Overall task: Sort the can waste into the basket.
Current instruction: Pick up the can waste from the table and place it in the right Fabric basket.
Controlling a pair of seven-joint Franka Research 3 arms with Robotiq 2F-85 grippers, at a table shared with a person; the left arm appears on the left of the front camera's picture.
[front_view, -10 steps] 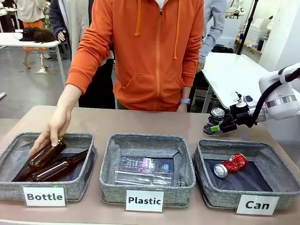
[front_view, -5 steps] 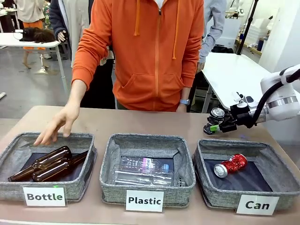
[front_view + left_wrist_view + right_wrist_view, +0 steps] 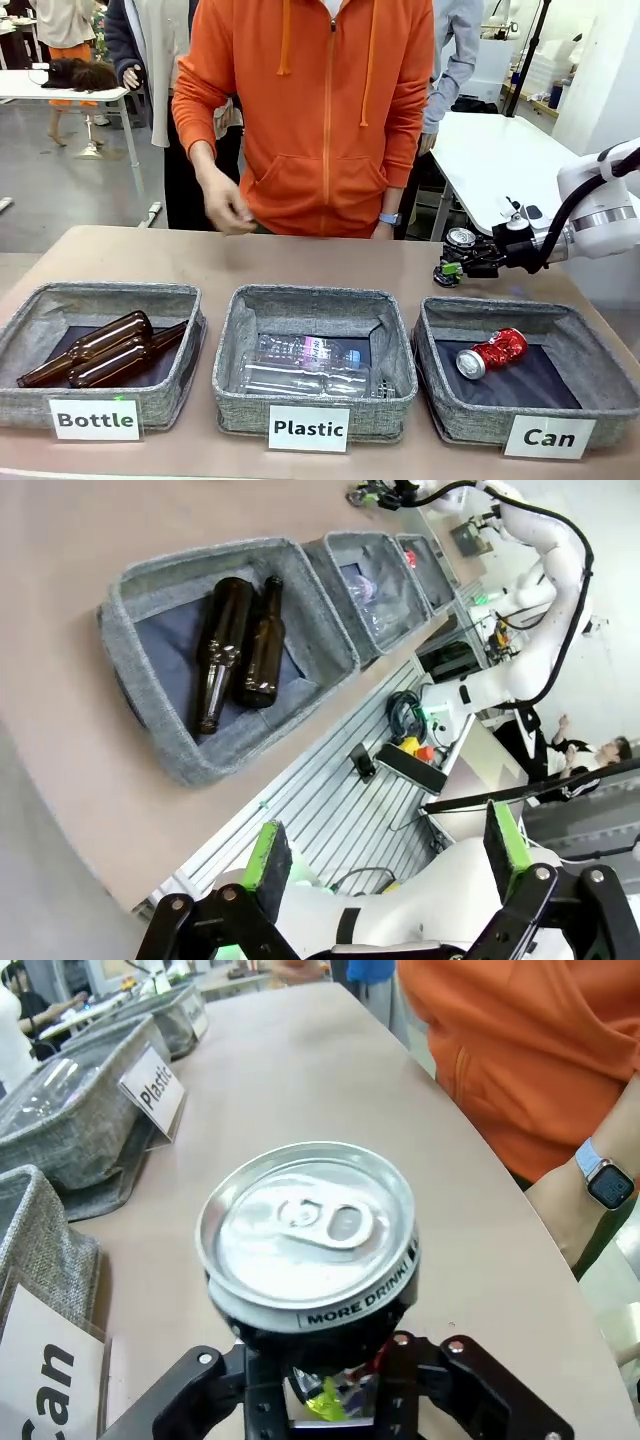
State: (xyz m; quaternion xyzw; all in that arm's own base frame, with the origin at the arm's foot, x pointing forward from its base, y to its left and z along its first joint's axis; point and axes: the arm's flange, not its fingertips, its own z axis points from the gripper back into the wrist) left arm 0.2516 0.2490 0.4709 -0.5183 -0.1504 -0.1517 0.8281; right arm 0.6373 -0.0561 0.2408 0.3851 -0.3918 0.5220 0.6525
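While behind the basket (image 3: 520, 330) | right jaws clenched on black can (image 3: 310, 1250) | left jaws released | red can (image 3: 492, 352) inside

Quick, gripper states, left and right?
Left gripper: open, holding nothing.
Right gripper: shut on the black can, upright on the table.

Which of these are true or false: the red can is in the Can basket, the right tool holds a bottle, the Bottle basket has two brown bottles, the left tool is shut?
1. The red can lies in the Can basket. True.
2. The right tool holds a bottle. False: it is shut on the black can.
3. Two brown bottles lie in the Bottle basket. True.
4. The left tool is shut. False: it is open, holding nothing.
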